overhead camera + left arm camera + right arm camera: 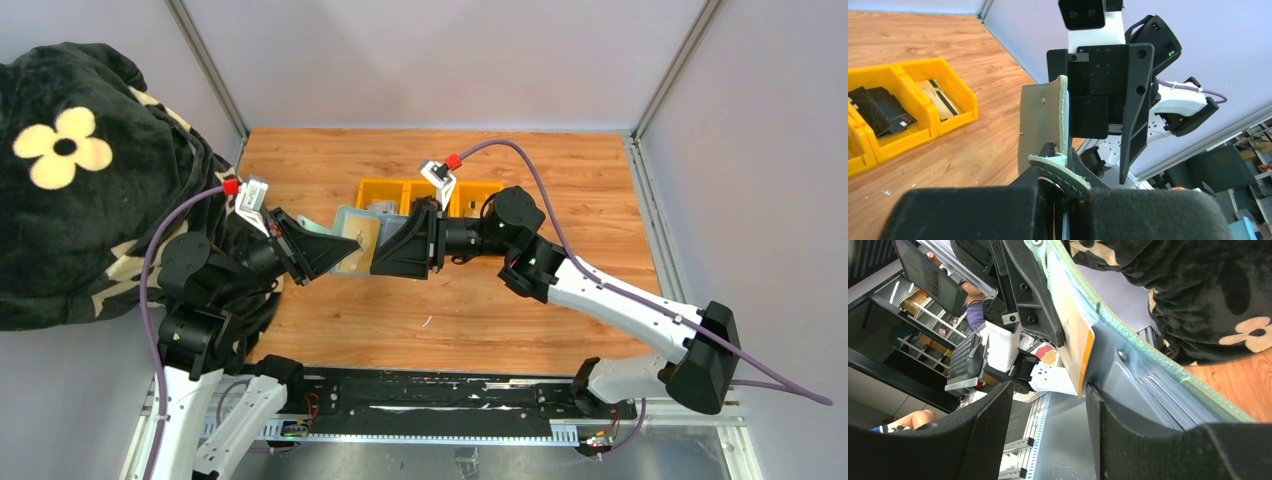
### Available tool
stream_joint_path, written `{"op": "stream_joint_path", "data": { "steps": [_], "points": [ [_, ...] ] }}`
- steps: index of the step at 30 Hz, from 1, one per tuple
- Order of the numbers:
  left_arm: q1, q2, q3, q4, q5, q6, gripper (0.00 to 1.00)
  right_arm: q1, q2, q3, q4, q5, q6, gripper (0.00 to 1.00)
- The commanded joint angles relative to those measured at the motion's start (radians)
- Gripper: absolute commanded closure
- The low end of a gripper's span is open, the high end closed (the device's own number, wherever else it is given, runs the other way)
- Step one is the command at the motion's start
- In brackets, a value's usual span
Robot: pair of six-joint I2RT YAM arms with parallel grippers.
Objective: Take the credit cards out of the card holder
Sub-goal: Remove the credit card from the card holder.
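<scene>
The sage-green card holder (345,235) hangs open above the table, and my left gripper (335,252) is shut on its edge beside the snap tab (1058,170). A tan credit card (1075,335) with an orange edge sticks out of a pocket on the holder's pale grey-blue inside (1148,382). My right gripper (1049,390) is open, its fingers straddling the card's lower corner without closing on it. One right finger rests against the holder's inside. Black credit cards (878,107) and a beige one (938,95) lie in the yellow tray (955,117).
The yellow three-part tray (372,188) stands on the wooden table just behind the two grippers. A black flower-print cloth (80,170) covers the left side, behind the left arm. Grey walls close off the table at the back and sides.
</scene>
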Motion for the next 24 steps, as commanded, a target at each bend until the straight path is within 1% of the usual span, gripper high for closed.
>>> {"op": "stream_joint_path", "data": {
  "steps": [1, 3, 6, 8, 9, 12, 14, 16, 18, 20, 22, 24],
  "points": [
    [0.000, -0.015, 0.037, 0.069, 0.045, -0.029, 1.00, 0.010, 0.018, -0.013, 0.100, 0.011, 0.032, 0.42],
    [0.000, -0.015, 0.037, 0.077, 0.055, -0.033, 1.00, 0.010, 0.021, -0.009, 0.110, 0.012, 0.037, 0.43],
    [0.000, -0.018, 0.035, 0.078, 0.046, -0.025, 1.00, 0.010, 0.027, -0.010, 0.159, 0.005, 0.067, 0.47],
    [0.000, -0.019, 0.029, 0.081, 0.043, -0.022, 1.00, 0.010, 0.035, -0.026, 0.242, 0.005, 0.115, 0.52],
    [0.000, -0.017, 0.026, 0.081, 0.040, -0.026, 1.00, 0.010, 0.038, -0.039, 0.304, 0.006, 0.146, 0.54],
    [0.000, -0.014, 0.029, 0.088, 0.050, -0.039, 1.00, 0.010, 0.062, -0.074, 0.519, 0.012, 0.245, 0.65],
    [0.000, -0.007, 0.035, 0.101, 0.076, -0.056, 1.00, 0.010, 0.080, -0.083, 0.607, 0.017, 0.299, 0.73],
    [0.000, -0.002, 0.043, 0.110, 0.091, -0.072, 0.99, 0.010, 0.094, -0.079, 0.656, 0.018, 0.337, 0.75],
    [0.000, -0.002, 0.046, 0.116, 0.096, -0.077, 0.96, 0.011, 0.103, -0.074, 0.689, 0.024, 0.353, 0.76],
    [0.000, -0.005, 0.042, 0.118, 0.095, -0.081, 0.92, 0.011, 0.110, -0.067, 0.713, 0.026, 0.363, 0.80],
    [0.000, -0.010, 0.036, 0.117, 0.091, -0.088, 0.84, 0.011, 0.117, -0.062, 0.728, 0.024, 0.372, 0.86],
    [0.000, -0.015, 0.028, 0.116, 0.087, -0.093, 0.75, 0.012, 0.120, -0.061, 0.736, 0.022, 0.378, 0.94]
  ]
}}
